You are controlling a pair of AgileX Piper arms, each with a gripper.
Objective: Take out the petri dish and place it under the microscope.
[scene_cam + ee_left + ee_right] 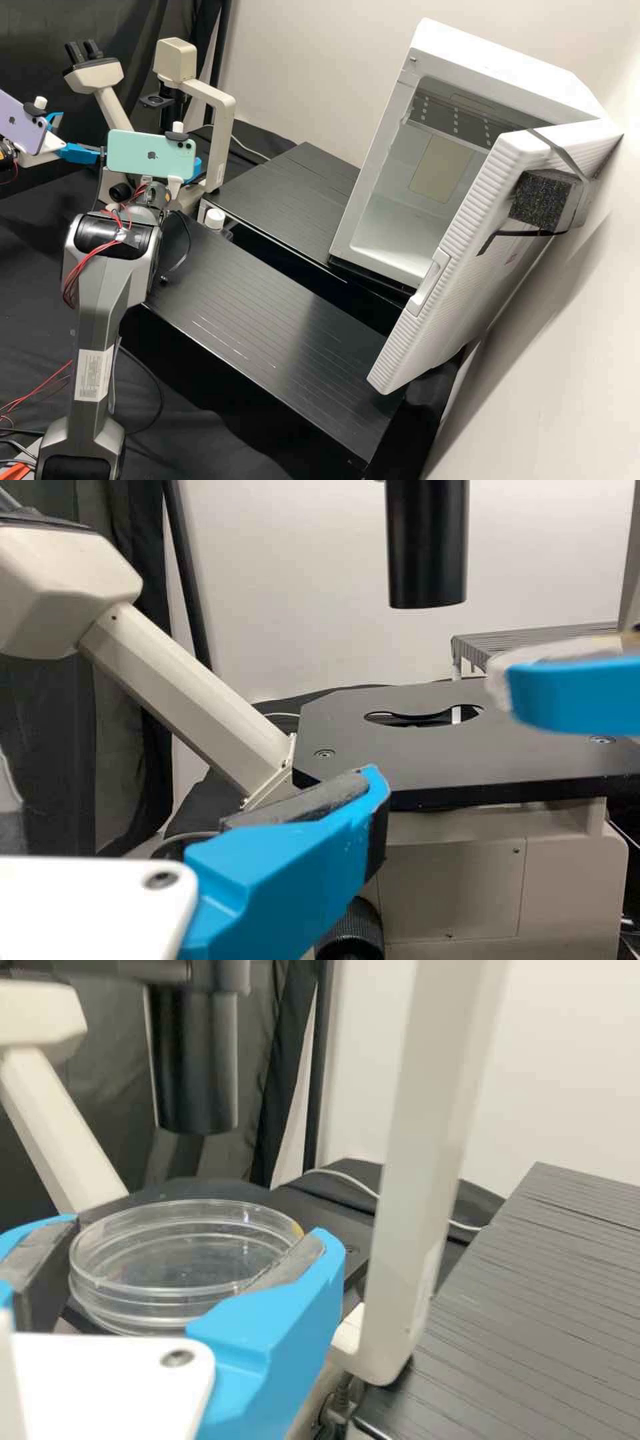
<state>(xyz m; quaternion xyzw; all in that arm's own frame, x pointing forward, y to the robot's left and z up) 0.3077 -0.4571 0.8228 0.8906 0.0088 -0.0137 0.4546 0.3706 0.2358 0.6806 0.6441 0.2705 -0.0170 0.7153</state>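
Left to right across the high view: the left gripper has its 2 fingers set wide apart, gripping nothing, below a purple phone on its arm. Next comes the microscope. In front of it is the right gripper, beside a mint phone; its 2 fingers are partly closed, pinching the clear dish by its sides. The dish is near the stage; I cannot tell if they touch. Then 1 white-capped jar, 2 black stands, and the white fridge, door open.
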